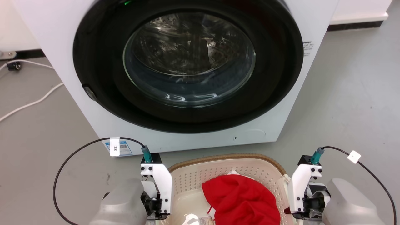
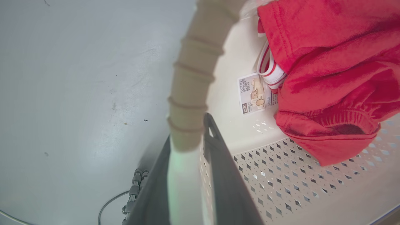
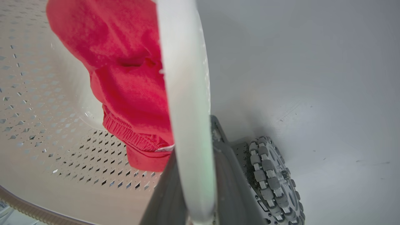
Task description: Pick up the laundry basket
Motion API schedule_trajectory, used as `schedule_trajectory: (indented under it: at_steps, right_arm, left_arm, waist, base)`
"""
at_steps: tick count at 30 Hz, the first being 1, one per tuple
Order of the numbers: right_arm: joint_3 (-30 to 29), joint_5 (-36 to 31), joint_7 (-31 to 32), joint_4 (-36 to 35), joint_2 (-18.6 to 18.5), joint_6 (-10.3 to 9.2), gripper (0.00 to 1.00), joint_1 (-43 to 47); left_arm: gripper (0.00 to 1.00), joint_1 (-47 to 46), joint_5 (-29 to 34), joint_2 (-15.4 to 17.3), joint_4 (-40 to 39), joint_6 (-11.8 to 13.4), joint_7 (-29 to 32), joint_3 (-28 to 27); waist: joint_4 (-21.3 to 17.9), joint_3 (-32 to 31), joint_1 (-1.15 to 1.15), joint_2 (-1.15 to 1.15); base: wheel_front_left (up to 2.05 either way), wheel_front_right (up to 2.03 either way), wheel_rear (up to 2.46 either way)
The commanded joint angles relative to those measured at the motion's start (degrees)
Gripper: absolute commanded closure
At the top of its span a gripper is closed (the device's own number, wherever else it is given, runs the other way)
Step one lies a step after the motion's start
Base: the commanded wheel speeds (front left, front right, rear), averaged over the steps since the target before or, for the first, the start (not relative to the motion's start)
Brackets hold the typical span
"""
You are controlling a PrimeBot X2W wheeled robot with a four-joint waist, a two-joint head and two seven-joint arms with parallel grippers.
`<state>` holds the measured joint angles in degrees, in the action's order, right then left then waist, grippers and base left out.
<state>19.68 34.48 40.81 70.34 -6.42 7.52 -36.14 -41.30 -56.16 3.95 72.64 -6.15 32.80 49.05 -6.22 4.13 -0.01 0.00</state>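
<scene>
The cream laundry basket, with perforated walls and a brown woven-look rim, sits low in the head view between my two arms, just in front of the washer. A red garment lies inside it. My left gripper is shut on the basket's left edge, where the white handle meets the ribbed rim, one dark finger on each side. My right gripper is shut on the white right handle in the same way. Both sets of fingertips are hidden in the head view behind the white wrist brackets.
A white front-loading washer with its round glass door closed stands right behind the basket. A white cable runs over the grey floor at the left. My base's roller wheel is below the right handle. A paper label lies in the basket.
</scene>
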Motion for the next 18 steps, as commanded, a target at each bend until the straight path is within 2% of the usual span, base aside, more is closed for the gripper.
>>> schedule_trajectory:
  at_steps: [1, 18]
  right_arm:
    - [0.32, 0.76, 0.06, -0.71, 0.66, -0.06, 1.00, -0.33]
    - [4.68, 3.37, 0.56, -1.28, 0.80, -0.05, 1.00, -0.08]
  left_arm:
    - [1.00, -0.21, -0.49, -0.71, -0.35, -1.32, 0.28, -0.01]
    - [1.00, 2.02, -0.11, 0.27, 0.67, -1.40, 0.17, 1.36]
  waist:
    - [0.41, -1.17, 0.01, 0.00]
    - [3.35, -5.62, 0.01, 0.00]
  base:
    - [0.00, 0.00, 0.00]
    - [0.00, 0.00, 0.00]
